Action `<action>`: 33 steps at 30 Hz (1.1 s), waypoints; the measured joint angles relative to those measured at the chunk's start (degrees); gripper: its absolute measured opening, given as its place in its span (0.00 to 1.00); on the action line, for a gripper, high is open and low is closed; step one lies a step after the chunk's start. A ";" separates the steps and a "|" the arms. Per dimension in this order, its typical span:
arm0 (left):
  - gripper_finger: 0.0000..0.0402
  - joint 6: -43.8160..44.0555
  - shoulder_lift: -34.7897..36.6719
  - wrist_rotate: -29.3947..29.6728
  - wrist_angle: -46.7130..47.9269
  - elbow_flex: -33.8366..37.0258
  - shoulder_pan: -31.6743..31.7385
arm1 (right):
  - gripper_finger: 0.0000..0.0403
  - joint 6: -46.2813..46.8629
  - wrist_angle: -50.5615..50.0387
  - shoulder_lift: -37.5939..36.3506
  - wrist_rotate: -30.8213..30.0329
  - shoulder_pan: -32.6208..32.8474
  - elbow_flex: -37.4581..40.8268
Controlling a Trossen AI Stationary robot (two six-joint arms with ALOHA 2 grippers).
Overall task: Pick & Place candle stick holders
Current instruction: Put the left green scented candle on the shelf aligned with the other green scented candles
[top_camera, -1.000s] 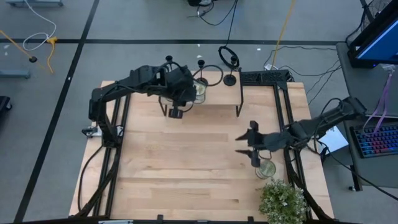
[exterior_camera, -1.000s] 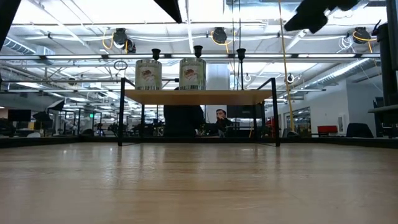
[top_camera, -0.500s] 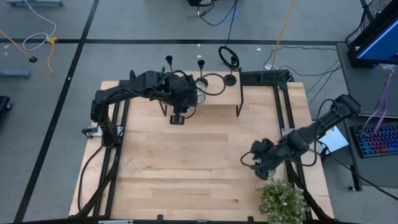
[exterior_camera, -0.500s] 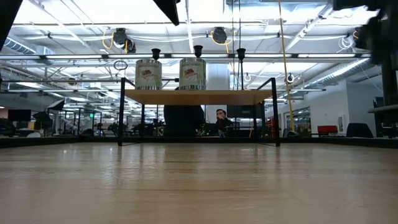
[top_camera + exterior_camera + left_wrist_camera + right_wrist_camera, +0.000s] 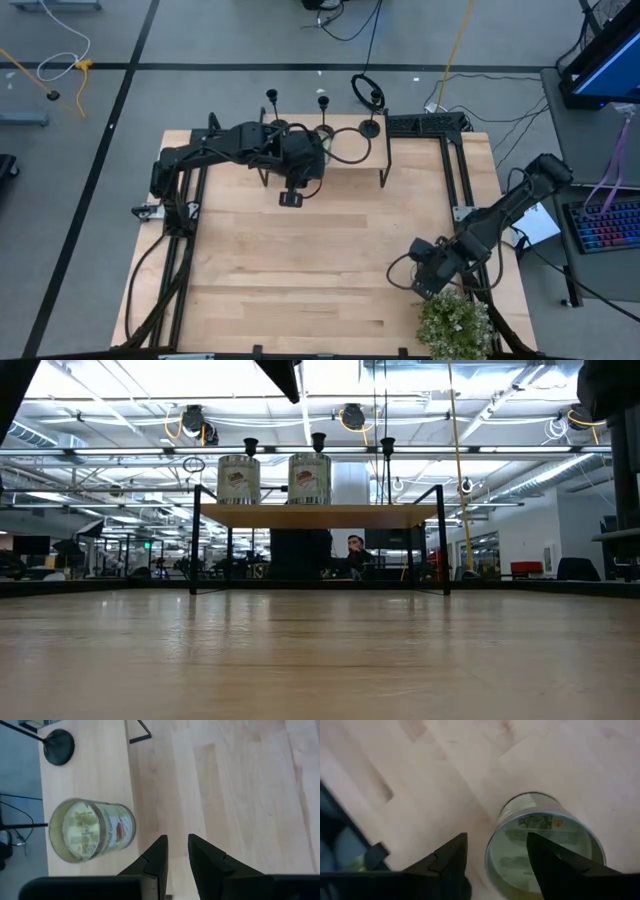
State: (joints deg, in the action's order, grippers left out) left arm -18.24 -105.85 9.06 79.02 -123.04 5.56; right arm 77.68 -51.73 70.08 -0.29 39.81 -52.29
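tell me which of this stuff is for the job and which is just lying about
For the job: left candle holder, middle candle holder, right candle holder, all on the shelf; third jar by the right gripper.

Just lying about: left jar and right jar on the shelf; plant.

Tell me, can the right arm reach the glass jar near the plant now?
Probably yes. The right gripper hangs open above the jar, with nothing between them.

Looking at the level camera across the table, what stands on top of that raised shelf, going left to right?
Jar with a black holder behind it → jar with a black holder behind it → black holder, all along the shelf.
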 joint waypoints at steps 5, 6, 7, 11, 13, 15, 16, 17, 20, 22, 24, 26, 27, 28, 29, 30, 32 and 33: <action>0.20 -0.07 -0.12 0.00 -0.21 0.00 0.01 | 0.46 1.15 0.42 2.90 -1.14 0.12 0.00; 0.20 -0.07 -0.12 0.00 -0.22 0.00 0.01 | 0.45 1.15 0.45 3.55 -1.10 0.12 0.02; 0.20 -0.07 -0.12 0.00 -0.23 0.00 0.01 | 0.44 1.13 0.66 4.05 -1.10 0.12 0.02; 0.20 -0.71 -0.12 0.02 -0.21 0.00 0.01 | 0.38 -0.14 0.81 5.39 -1.13 0.07 -0.04; 0.20 -1.38 -0.12 0.02 -0.21 -0.01 0.01 | 0.33 -0.54 0.20 5.40 -1.48 0.07 -0.04; 0.20 -1.40 -0.12 0.02 -0.19 0.00 0.01 | 0.26 -0.33 -0.36 5.22 -2.15 0.07 -0.04; 0.20 -1.26 -0.12 0.02 -0.19 -0.02 0.01 | 0.22 -0.34 -0.43 5.13 -2.28 0.07 -0.04; 0.20 -1.16 -0.12 0.02 -0.16 -0.02 0.01 | 0.17 -0.33 -0.40 4.99 -2.41 0.07 -0.04; 0.20 -1.33 -0.12 0.04 0.00 0.00 -0.03 | 0.03 0.73 -0.37 4.44 -2.13 0.07 0.07; 0.20 -2.38 -0.12 0.66 0.86 -0.01 -0.34 | 0.02 0.05 -0.04 3.82 -1.80 0.07 0.03; 0.20 -3.63 -0.12 3.30 2.05 -0.02 -0.83 | 0.02 -1.89 -0.25 3.39 -1.51 -0.12 -0.96; 0.20 -3.81 -0.12 7.07 3.83 -0.02 -1.38 | 0.01 -5.51 0.21 2.92 -2.83 -1.02 -2.51; 0.20 -3.57 -0.12 8.98 4.92 -0.02 -1.70 | 0.01 -8.03 0.78 2.62 -3.66 -1.70 -3.42; 0.20 -2.73 -0.10 10.53 5.96 -0.02 -1.97 | 0.01 -11.42 1.36 2.47 -4.41 -2.74 -4.46; 0.20 -1.71 -0.10 11.81 6.91 -0.02 -2.26 | 0.01 -15.60 1.94 2.47 -5.38 -3.91 -5.57; 0.20 -0.66 -0.10 12.61 7.82 -0.02 -2.40 | 0.01 -21.37 3.09 2.59 -6.10 -5.28 -6.50; 0.20 1.80 -0.10 13.91 9.77 -0.02 -2.71 | 0.01 -34.63 6.65 2.86 -7.03 -8.00 -7.92; 0.20 3.31 -0.10 14.90 10.75 -0.02 -2.81 | 0.01 -40.69 9.13 3.01 -7.85 -9.64 -8.60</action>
State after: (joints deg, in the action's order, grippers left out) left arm -14.93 -105.95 23.96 89.77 -123.07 2.74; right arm 36.99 -42.60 73.09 -8.14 30.16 -60.89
